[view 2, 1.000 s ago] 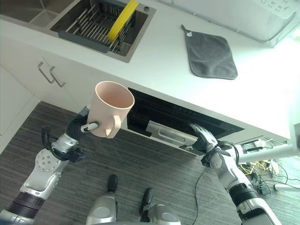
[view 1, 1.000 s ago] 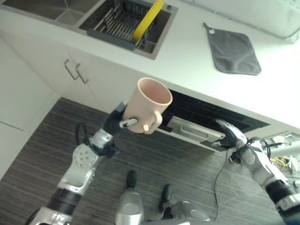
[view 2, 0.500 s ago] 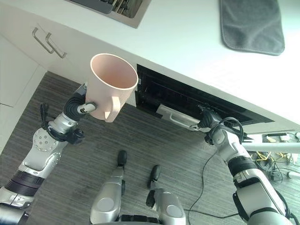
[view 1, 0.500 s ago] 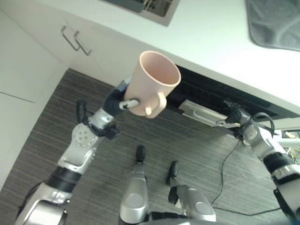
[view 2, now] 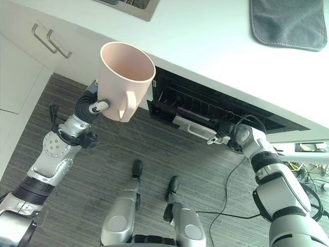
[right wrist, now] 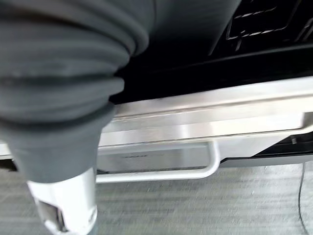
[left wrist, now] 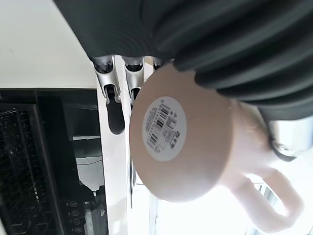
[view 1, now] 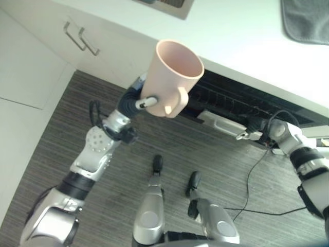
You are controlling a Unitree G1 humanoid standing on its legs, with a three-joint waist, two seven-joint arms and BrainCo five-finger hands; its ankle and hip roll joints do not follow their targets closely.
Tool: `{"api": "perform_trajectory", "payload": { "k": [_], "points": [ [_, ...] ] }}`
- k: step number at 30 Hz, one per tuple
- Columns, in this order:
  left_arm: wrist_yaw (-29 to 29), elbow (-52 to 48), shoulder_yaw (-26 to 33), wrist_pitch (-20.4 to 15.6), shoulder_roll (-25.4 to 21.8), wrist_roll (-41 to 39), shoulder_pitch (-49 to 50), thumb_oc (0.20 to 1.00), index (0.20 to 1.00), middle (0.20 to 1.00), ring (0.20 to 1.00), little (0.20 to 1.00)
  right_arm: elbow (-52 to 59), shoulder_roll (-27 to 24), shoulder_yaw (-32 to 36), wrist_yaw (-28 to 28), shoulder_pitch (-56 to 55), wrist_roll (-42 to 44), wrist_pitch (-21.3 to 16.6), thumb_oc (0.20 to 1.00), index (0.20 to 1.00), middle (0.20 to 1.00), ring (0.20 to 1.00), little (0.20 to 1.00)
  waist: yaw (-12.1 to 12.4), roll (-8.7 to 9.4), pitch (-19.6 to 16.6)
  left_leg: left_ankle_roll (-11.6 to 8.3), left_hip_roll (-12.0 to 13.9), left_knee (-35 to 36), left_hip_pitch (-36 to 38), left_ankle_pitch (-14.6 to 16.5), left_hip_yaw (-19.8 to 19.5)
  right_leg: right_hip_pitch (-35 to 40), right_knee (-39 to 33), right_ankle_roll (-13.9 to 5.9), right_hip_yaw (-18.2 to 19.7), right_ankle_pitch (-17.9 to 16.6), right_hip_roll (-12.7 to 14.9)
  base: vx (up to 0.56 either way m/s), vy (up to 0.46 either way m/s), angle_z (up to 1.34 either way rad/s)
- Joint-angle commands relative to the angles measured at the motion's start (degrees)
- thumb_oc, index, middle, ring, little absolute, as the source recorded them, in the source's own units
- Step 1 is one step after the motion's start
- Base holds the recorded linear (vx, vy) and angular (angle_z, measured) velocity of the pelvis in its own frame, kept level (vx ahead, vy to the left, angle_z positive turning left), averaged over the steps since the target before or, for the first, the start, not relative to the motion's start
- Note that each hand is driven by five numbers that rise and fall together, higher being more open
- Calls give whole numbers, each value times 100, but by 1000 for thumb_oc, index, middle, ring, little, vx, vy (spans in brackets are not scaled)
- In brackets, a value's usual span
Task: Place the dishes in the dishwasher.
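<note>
A pale pink mug (view 1: 175,77) stands upright in the air in front of the counter edge, held by my left hand (view 1: 134,98), whose fingers (left wrist: 115,112) and thumb curl round its body. The mug's base, with a barcode sticker (left wrist: 164,127), shows in the left wrist view. Just right of the mug, the dishwasher door (view 2: 193,128) under the counter hangs partly open, with a dark rack (view 2: 190,103) behind it. My right hand (view 1: 257,129) rests on the right end of the door's upper edge. The silver door handle (right wrist: 161,174) lies close below that hand.
A grey cloth (view 2: 290,23) lies on the white counter (view 1: 241,36) at the back right. A sink corner (view 1: 169,4) shows at the top. White cabinet doors with metal handles (view 1: 79,37) stand to the left. Dark striped floor (view 1: 169,144) lies below.
The camera has shifted. The dishwasher door has swung further open with my right hand on it, showing more of the rack. The mug has moved slightly towards the counter.
</note>
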State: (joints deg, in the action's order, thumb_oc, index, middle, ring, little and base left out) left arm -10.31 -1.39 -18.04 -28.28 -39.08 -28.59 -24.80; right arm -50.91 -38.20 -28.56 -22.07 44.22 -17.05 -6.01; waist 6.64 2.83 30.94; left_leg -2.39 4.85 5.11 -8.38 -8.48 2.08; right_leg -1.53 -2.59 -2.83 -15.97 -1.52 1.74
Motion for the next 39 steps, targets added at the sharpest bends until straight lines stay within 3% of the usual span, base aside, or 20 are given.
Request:
{"api": "perform_trajectory", "payload": {
  "k": [1,6,13,18,30,39],
  "points": [
    [319,-355,163,-582,290,111,-47,200,200,200,200,200,260,606,-783,-816,-826,-294,-299,1000,1000,1000,1000,1000,-48,-43,-115,-22,-8,-667,-478,287,125,-885,517,-354,322,-372,414,-39,59,-9],
    [528,-486,175,-656,422,339,87,200,200,200,200,200,790,877,-901,-696,-1264,-377,76,1000,1000,1000,1000,1000,-142,-40,-114,-13,-6,-639,-539,300,169,-985,530,-342,367,-353,406,-30,36,-12],
    [664,-589,233,-715,515,487,235,200,200,200,200,200,913,1046,-829,-526,-1746,-285,227,1000,1000,1000,1000,1000,-224,-70,-114,-9,9,-618,-570,305,248,-1064,554,-341,394,-335,413,-14,29,-10],
    [797,-614,220,-720,531,543,233,200,200,200,200,200,818,1095,-722,-104,-1973,-278,125,1000,1000,1000,1000,1000,-280,-104,-114,1,20,-621,-593,321,306,-1119,580,-350,396,-328,429,-1,7,0],
    [844,-623,178,-648,540,480,231,200,200,200,200,200,833,1174,-650,-480,-2130,-26,174,1000,1000,1000,1000,1000,-331,-154,-114,4,26,-613,-564,323,346,-1143,620,-361,399,-323,454,0,0,0],
    [954,-598,123,-726,643,518,212,200,200,200,200,200,646,1359,-717,330,-2297,-281,193,1000,1000,1000,1000,1000,-391,-279,-114,23,-1,-551,-584,320,386,-1251,636,-365,432,-331,486,-26,30,0]
  ]
}}
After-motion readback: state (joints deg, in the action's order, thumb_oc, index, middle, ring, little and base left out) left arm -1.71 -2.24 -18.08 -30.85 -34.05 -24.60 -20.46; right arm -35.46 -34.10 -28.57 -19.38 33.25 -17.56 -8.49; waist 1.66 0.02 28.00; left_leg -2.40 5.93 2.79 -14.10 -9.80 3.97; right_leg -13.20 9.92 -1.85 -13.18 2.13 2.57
